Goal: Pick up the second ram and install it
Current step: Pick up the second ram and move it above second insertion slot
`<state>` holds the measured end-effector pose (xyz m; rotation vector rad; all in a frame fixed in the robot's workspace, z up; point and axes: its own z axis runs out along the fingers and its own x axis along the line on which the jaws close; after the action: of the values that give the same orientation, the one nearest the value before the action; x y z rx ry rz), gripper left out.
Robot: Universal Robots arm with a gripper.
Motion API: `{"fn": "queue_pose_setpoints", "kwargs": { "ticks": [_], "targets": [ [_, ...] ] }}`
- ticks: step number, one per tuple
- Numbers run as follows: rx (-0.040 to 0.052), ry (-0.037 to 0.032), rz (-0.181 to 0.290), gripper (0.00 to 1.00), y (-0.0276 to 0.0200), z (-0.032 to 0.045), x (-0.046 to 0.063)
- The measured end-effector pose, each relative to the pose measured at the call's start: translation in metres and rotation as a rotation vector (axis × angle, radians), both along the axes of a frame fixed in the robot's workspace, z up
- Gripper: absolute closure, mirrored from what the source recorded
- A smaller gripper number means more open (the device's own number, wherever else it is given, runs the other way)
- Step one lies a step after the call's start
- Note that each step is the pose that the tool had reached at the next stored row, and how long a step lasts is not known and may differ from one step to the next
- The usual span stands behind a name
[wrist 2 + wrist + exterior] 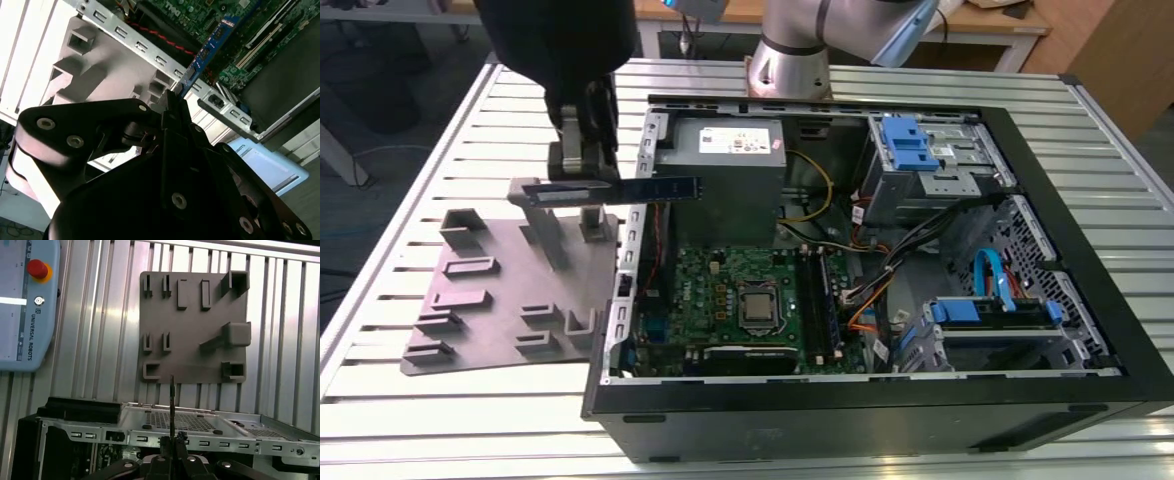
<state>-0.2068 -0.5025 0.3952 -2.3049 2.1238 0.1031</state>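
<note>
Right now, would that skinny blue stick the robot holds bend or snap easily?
Probably stiff: the second ram juts level from the fingers without drooping. Likely light, being so thin. Maybe fragile: small parts sit bare on its face.

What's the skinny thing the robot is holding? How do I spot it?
Find the open black computer case. At its edge on the exterior view's left, above the grey tray, the pincer holds the second ram in the air. It's a slim dark blue strip, unlike the wide green board inside.
</note>
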Motion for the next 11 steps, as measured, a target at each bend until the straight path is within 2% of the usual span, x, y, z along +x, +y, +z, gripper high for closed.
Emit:
{"fn": "queue_pose_setpoints", "kwargs": {
  "ticks": [6, 11],
  "targets": [
    [0.0188, -0.0001, -0.012, 0.89, 0.0001, -0.0004, 0.0032],
    [0.0201, -0.0005, -0.044, 0.89, 0.0001, -0.0012, 0.0058]
  ]
}}
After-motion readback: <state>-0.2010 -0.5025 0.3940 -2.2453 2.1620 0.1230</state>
